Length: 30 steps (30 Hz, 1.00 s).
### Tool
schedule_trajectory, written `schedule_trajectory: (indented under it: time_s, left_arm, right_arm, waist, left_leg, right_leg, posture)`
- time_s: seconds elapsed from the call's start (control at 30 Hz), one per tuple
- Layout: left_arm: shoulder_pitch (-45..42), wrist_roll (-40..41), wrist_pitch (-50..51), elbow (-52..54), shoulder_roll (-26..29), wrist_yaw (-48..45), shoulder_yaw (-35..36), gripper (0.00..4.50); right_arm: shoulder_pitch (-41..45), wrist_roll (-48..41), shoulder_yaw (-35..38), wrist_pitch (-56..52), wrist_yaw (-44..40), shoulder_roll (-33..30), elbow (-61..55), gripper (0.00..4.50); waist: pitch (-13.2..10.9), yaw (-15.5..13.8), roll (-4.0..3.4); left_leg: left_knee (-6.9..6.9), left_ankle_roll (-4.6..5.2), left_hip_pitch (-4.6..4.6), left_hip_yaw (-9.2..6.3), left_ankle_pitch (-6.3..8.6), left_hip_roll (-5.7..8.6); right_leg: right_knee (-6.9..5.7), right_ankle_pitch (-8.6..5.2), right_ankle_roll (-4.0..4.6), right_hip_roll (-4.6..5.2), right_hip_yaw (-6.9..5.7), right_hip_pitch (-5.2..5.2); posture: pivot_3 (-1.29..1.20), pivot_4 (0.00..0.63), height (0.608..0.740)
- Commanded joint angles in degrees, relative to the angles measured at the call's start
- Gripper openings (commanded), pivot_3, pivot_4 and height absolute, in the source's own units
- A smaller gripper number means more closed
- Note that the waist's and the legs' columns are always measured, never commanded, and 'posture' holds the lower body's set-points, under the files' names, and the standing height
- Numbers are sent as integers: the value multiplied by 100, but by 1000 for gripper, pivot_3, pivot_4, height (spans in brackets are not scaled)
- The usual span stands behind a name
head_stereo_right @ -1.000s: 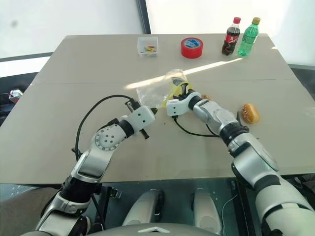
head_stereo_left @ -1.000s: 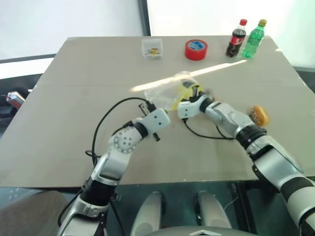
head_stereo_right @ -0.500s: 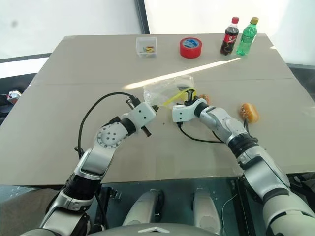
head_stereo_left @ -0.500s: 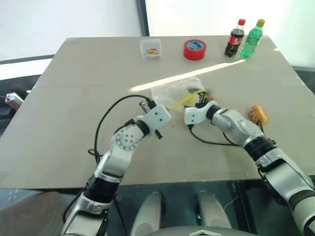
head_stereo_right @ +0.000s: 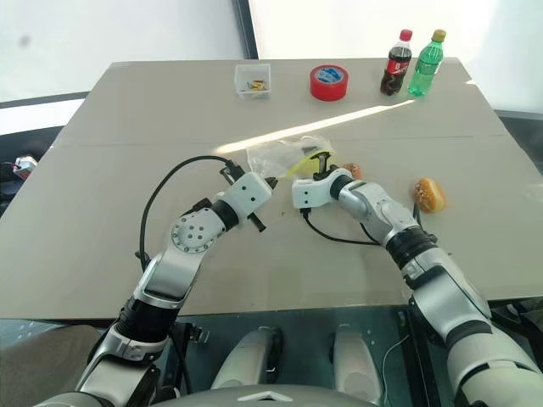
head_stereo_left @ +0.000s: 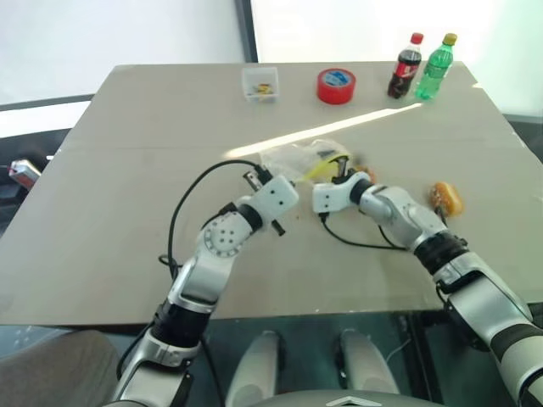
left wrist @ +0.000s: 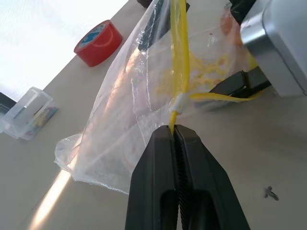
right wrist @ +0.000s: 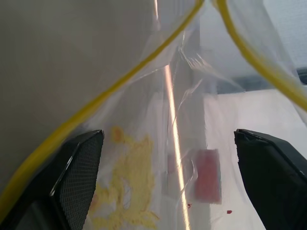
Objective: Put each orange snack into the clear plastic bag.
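The clear plastic bag is lying crumpled at table centre, its yellow seal strip stretching open. The left gripper, fingers pressed together, is pinching that strip's end from the bag's 7 o'clock. The right gripper is reaching into the mouth from 4 o'clock, its fingers spreading wide inside the film. One orange snack is resting at the bag's 4 o'clock, well apart; another orange snack is peeking out just beside the right gripper.
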<state>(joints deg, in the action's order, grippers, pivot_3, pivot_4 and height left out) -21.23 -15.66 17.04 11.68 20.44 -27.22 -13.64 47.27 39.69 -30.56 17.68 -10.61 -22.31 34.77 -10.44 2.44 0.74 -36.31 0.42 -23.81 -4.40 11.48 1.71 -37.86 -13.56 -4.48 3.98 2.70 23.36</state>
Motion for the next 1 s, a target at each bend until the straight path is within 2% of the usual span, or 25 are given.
schedule_trajectory:
  time_s: [0.03,0.43,0.6,0.8,1.0]
  left_arm:
    - [-106,-19,-77,47,-24,101,26,0]
    - [-31,-91,-5,67,29,193,33,0]
    - [20,-122,-19,58,114,214,100,0]
    - [78,-104,-23,72,170,219,140,0]
    - [110,-92,-17,76,174,223,137,0]
  right_arm:
    - [-153,-77,132,-14,-63,-49,-279,3661]
    - [-552,-309,581,-388,-541,-480,-1453,3661]
    - [-1168,-1160,1099,-554,-1338,-773,-2569,3661]
    - [-1963,-2408,2120,-2229,-2058,-733,-3460,3661]
    - [-1854,-3404,2965,-4521,-1738,190,-3668,3661]
  waist:
    - [0,-1,0]
    - [0,-13,1]
    - [0,-15,1]
    - [0,-32,1]
    - [1,-10,1]
  left_leg:
    - [0,0,0,0,0,0]
    - [0,0,-1,0,0,1]
    - [0,1,-2,0,0,0]
    - [-6,2,-1,-3,0,1]
    - [-8,1,7,-9,1,-4]
  right_leg:
    - [0,0,0,0,0,0]
    - [1,0,0,1,-1,0]
    - [2,0,0,1,-3,-2]
    - [5,0,-1,3,-7,-13]
    - [-1,0,0,-2,-10,-17]
  posture:
    - [0,150,740]
    - [0,150,740]
    - [0,150,740]
    - [0,150,740]
    - [0,150,740]
